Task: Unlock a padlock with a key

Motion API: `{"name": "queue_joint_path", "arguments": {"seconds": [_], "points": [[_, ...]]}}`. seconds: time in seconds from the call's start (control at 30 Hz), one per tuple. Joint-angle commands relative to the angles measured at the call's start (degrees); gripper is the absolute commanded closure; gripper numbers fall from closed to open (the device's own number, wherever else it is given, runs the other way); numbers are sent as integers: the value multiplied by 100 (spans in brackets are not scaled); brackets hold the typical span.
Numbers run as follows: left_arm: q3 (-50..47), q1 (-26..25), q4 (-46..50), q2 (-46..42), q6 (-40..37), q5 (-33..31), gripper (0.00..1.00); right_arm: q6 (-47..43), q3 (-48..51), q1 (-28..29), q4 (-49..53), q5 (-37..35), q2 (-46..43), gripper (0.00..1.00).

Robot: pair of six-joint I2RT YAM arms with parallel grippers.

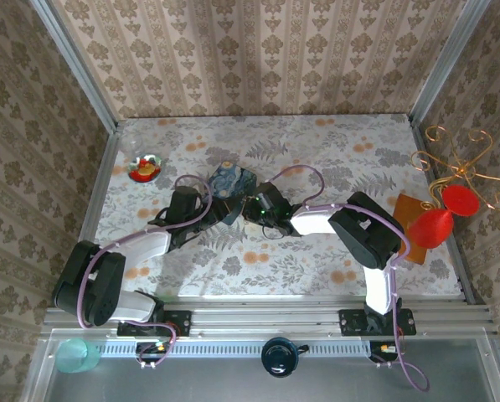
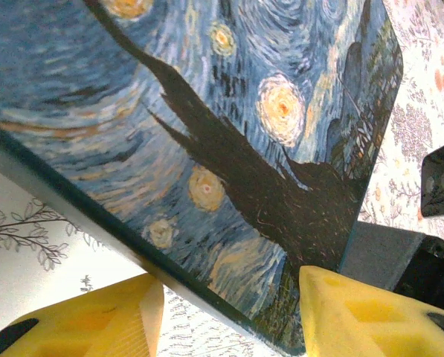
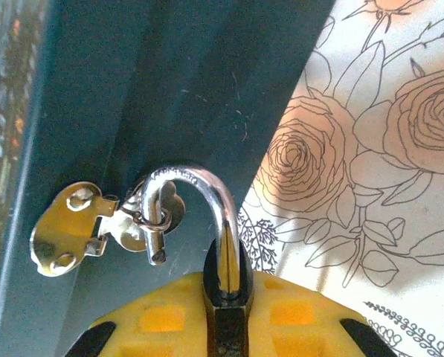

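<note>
The small dark padlock [image 3: 225,223] is pinched by its body between the yellow fingers of my right gripper [image 3: 225,297]. Its shackle stands open, and the free end is hooked through the ring of the metal hasp [image 3: 65,232] on the blue box's side. The blue swirl-painted box [image 1: 233,179] lies mid-table, with my right gripper [image 1: 256,206] at its near right side. My left gripper [image 2: 225,301] straddles a corner of the box [image 2: 207,126], both fingers touching it, and my left gripper [image 1: 214,208] sits at its near left. The key is out of view.
A small red-and-white dish [image 1: 145,169] sits at the back left. A gold wire stand [image 1: 463,163], red cone shapes [image 1: 430,228] and a brown board [image 1: 407,213] crowd the right edge. A teal cup [image 1: 76,353] and a dark mug [image 1: 279,356] stand before the rail.
</note>
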State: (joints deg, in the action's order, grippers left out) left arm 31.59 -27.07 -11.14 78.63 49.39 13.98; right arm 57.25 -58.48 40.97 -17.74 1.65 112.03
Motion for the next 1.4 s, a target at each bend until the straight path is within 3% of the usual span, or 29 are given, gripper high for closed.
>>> {"name": "queue_joint_path", "arguments": {"seconds": [0.0, 0.17, 0.4, 0.93, 1.17, 1.37], "points": [[-80, -147, 965, 235, -18, -123, 50, 211, -346, -106, -225, -121, 70, 89], [-74, -202, 908, 215, 45, -217, 52, -25, -775, -128, 255, 24, 268, 89], [-84, -202, 995, 150, 106, -306, 52, 21, -498, -546, 165, 277, 177, 89], [68, 36, 1162, 168, -93, -271, 51, -1283, 96, -263, 652, -24, -381, 85], [295, 341, 1215, 365, -380, -158, 51, -1709, 196, -235, 957, 236, -752, 86], [776, 315, 1453, 649, -785, -150, 50, -2021, 240, -164, 1422, 455, -1183, 86]]}}
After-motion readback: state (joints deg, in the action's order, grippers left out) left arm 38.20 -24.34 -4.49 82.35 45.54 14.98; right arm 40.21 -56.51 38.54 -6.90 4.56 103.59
